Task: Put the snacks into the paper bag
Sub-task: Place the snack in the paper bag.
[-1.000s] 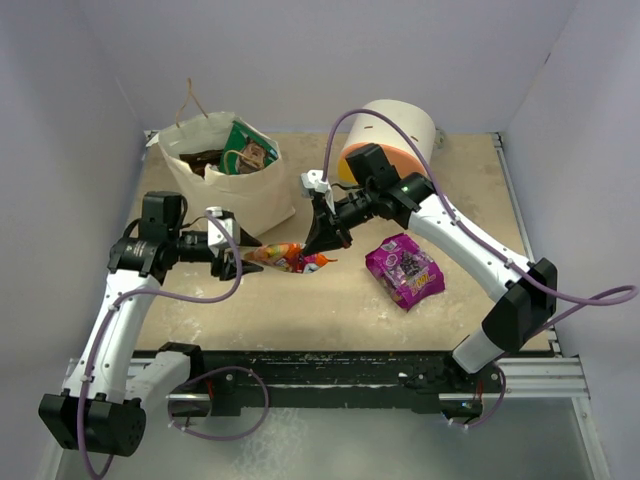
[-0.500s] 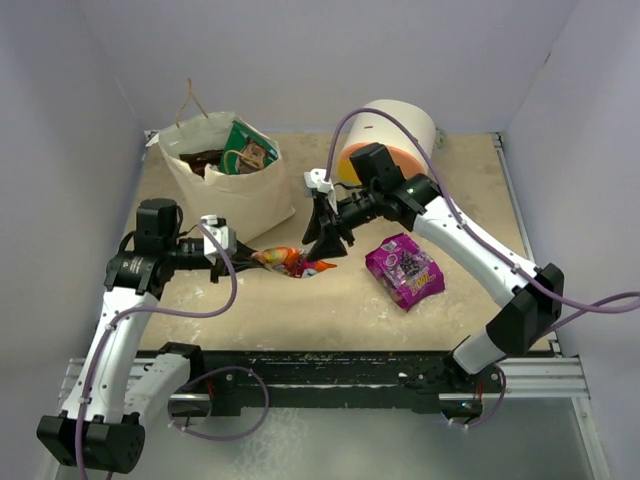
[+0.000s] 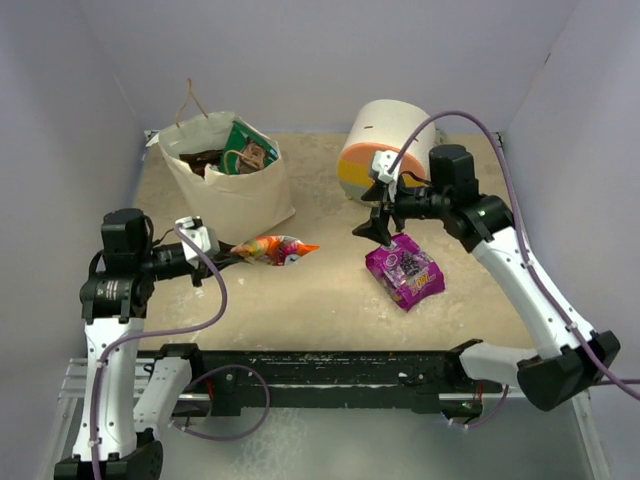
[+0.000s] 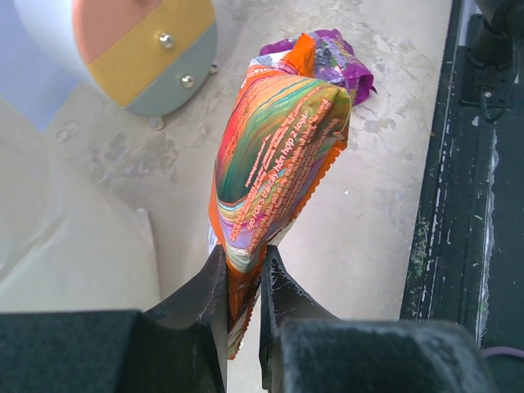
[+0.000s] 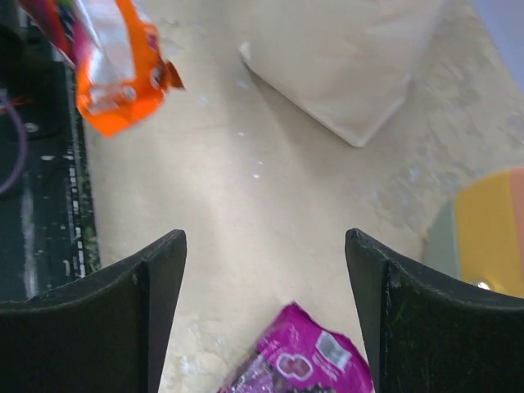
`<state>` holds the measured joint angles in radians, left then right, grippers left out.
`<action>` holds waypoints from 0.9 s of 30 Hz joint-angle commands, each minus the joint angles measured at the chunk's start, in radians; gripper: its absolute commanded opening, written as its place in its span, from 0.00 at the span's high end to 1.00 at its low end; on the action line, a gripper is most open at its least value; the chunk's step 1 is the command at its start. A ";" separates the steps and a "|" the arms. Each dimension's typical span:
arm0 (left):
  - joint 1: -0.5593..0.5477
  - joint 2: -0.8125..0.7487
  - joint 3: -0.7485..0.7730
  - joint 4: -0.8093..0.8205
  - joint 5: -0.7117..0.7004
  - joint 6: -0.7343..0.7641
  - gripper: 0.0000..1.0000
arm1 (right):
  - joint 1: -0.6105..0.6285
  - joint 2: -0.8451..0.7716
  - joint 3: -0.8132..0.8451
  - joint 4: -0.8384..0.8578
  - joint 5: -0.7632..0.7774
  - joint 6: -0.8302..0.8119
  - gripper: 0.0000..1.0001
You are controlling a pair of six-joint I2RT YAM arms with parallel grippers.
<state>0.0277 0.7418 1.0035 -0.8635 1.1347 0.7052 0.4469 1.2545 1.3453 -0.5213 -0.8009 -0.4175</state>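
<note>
Beige counter (image 3: 330, 300) seen from above, with two arms at its near edge. The paper bag (image 3: 235, 195) stands upright in the far left corner. Its mouth is open, with a brown packet (image 3: 205, 160) and a green-white packet (image 3: 250, 148) showing inside. The round drawer unit (image 3: 385, 135) sits at the far edge, right of the middle. The purple packet (image 3: 404, 271) lies flat right of centre, toward the near edge. The orange packet (image 3: 272, 248) is left of centre, just nearward of the bag. The left gripper (image 4: 243, 255) is clamped on one end of it. The right gripper (image 5: 264, 237) is spread wide and holds nothing, above the purple packet's far end.
</note>
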 commanded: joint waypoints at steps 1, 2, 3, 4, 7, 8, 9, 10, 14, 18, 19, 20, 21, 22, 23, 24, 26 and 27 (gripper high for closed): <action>0.042 -0.017 0.132 -0.052 0.002 -0.064 1.00 | -0.014 -0.097 -0.067 0.066 0.170 -0.001 0.19; 0.044 -0.012 0.161 -0.065 -0.015 -0.084 1.00 | -0.014 -0.116 -0.088 0.076 0.193 -0.003 0.18; 0.046 -0.005 0.190 -0.086 -0.037 -0.098 1.00 | -0.016 -0.139 -0.111 0.089 0.213 -0.003 0.17; 0.048 0.003 0.223 -0.112 -0.058 -0.101 1.00 | -0.019 -0.151 -0.132 0.103 0.225 0.000 0.16; 0.075 0.014 0.304 -0.155 -0.110 -0.131 1.00 | -0.053 -0.204 -0.206 0.151 0.217 0.019 0.14; 0.092 0.009 0.318 -0.157 -0.116 -0.146 1.00 | -0.068 -0.223 -0.233 0.169 0.215 0.025 0.12; 0.112 0.004 0.329 -0.153 -0.117 -0.163 1.00 | -0.083 -0.241 -0.259 0.187 0.213 0.030 0.10; 0.134 -0.002 0.340 -0.147 -0.112 -0.179 1.00 | -0.095 -0.257 -0.281 0.201 0.211 0.033 0.09; 0.202 0.003 0.404 -0.135 -0.093 -0.240 1.00 | -0.122 -0.276 -0.329 0.218 0.191 0.031 0.07; 0.240 0.047 0.498 -0.136 -0.101 -0.313 1.00 | -0.149 -0.280 -0.363 0.220 0.189 0.026 0.07; 0.250 0.057 0.520 -0.130 -0.114 -0.334 1.00 | -0.153 -0.284 -0.370 0.224 0.185 0.027 0.07; 0.257 0.067 0.541 -0.117 -0.128 -0.358 1.00 | -0.156 -0.288 -0.375 0.226 0.183 0.026 0.07; 0.262 0.078 0.558 -0.106 -0.149 -0.384 1.00 | -0.159 -0.294 -0.379 0.228 0.180 0.027 0.07; 0.267 0.089 0.576 -0.093 -0.170 -0.408 1.00 | -0.162 -0.303 -0.385 0.231 0.178 0.029 0.08; 0.271 0.102 0.594 -0.080 -0.193 -0.427 1.00 | -0.165 -0.313 -0.390 0.236 0.171 0.033 0.08; 0.272 0.116 0.619 -0.069 -0.217 -0.446 1.00 | -0.170 -0.324 -0.397 0.241 0.165 0.040 0.08; 0.272 0.150 0.669 -0.055 -0.267 -0.466 1.00 | -0.177 -0.341 -0.406 0.243 0.159 0.044 0.08; 0.272 0.168 0.696 -0.052 -0.290 -0.470 1.00 | -0.182 -0.347 -0.410 0.245 0.160 0.044 0.08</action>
<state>0.2890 0.8490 1.5944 -1.0134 0.9440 0.3271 0.2802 0.9573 0.9409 -0.3344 -0.6083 -0.3920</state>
